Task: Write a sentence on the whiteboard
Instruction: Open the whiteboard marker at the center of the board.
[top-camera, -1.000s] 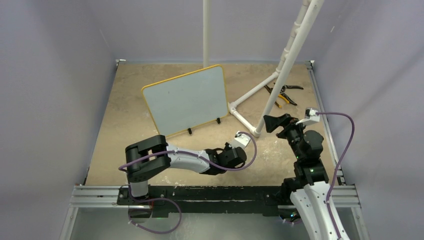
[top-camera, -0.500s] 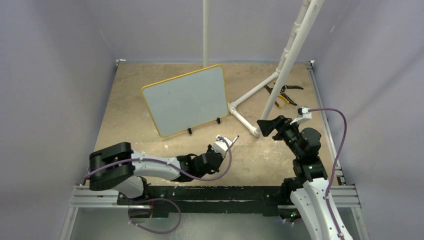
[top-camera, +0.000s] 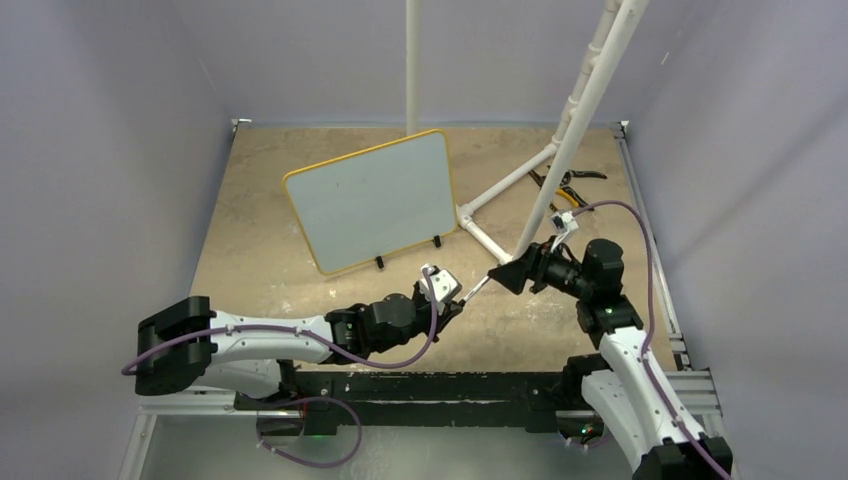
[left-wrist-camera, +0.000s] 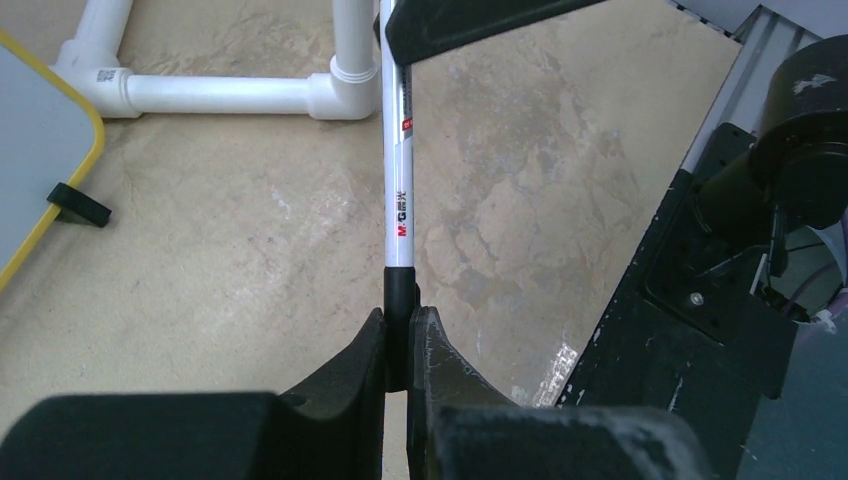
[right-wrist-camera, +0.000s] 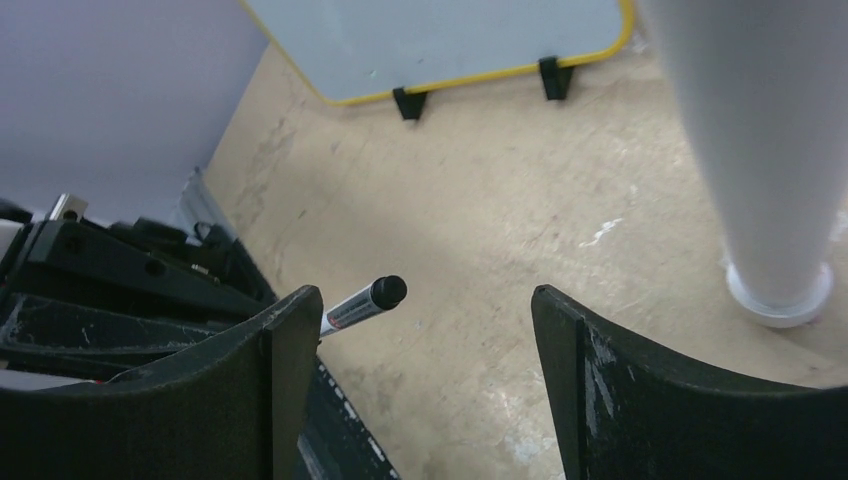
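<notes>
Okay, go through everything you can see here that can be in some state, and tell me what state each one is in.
pale rectangular whiteboard with yellow frame: standing on its black feet, no writing visible
white marker with black ends: held off the table by one end
left gripper: shut on the marker
right gripper: open, marker's free end between its fingers, not clamped
yellow-and-black pliers: lying on the table, handles spread

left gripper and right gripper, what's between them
The white marker: clamped in the left gripper, its black end between the open fingers of the right gripper. The left wrist view shows it.
</notes>
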